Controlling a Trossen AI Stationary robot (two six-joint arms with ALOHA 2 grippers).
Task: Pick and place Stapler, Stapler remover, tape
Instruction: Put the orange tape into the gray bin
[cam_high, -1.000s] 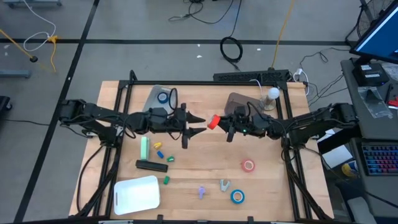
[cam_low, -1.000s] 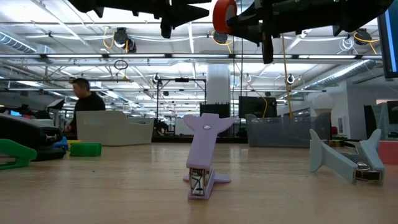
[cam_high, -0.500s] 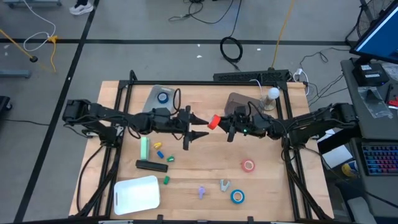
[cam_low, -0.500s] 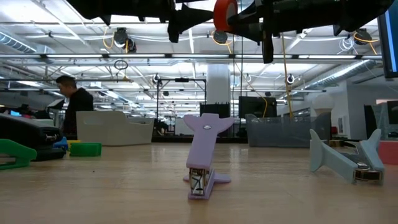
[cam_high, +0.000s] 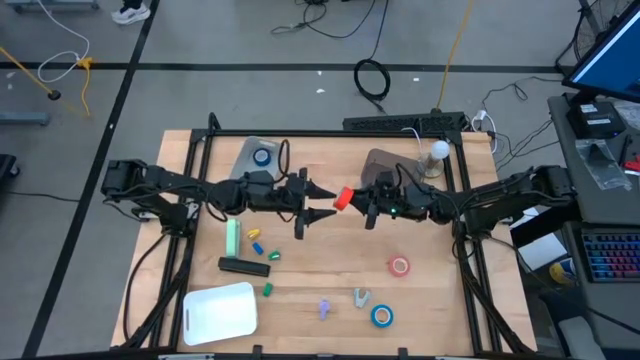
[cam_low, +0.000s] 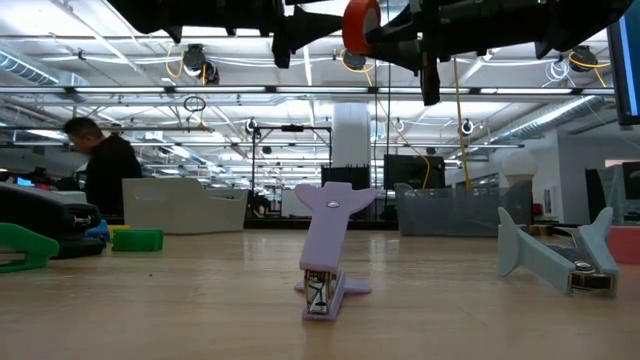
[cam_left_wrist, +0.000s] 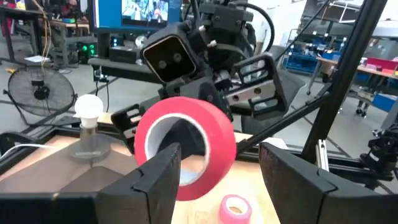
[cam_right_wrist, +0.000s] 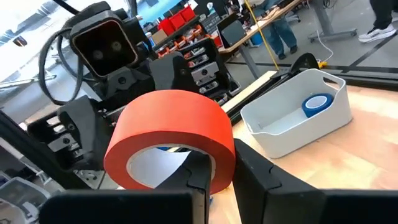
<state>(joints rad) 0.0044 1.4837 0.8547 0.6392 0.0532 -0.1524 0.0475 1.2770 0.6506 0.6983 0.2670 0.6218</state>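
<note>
Jaws of the right gripper (cam_high: 348, 197) pinch a red tape roll (cam_high: 342, 196) above the surface; left gripper (cam_high: 322, 201) jaws stand open just short of it. Releasing early would likely drop the roll.

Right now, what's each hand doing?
Left hand: open, fingertips just short of the red tape roll, not gripping it.
Right hand: shut on the red tape roll, held above the table.

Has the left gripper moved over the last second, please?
Yes. Against the fixed green stapler on the table, the left gripper has edged rightward toward the red tape roll held by the right gripper.
</note>
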